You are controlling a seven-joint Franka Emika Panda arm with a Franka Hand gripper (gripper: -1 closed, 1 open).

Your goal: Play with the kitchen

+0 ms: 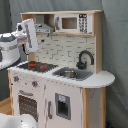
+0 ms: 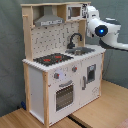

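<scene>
White and boxy, the gripper (image 1: pixel 28 35) hangs at upper-shelf height beside the toy kitchen (image 1: pixel 60 95), near its grey hood (image 1: pixel 44 28); whether its fingers are open or closed, or hold anything, cannot be told. In the second exterior view the robot arm (image 2: pixel 102 30), with a blue light on it, reaches in from the second exterior view's right toward the small microwave (image 2: pixel 75 12). The kitchen stands upright, taller than wide, oven door (image 2: pixel 64 95) and knobs forward, stovetop (image 1: pixel 34 66) beside the sink (image 1: pixel 70 73) and black tap (image 1: pixel 85 59).
</scene>
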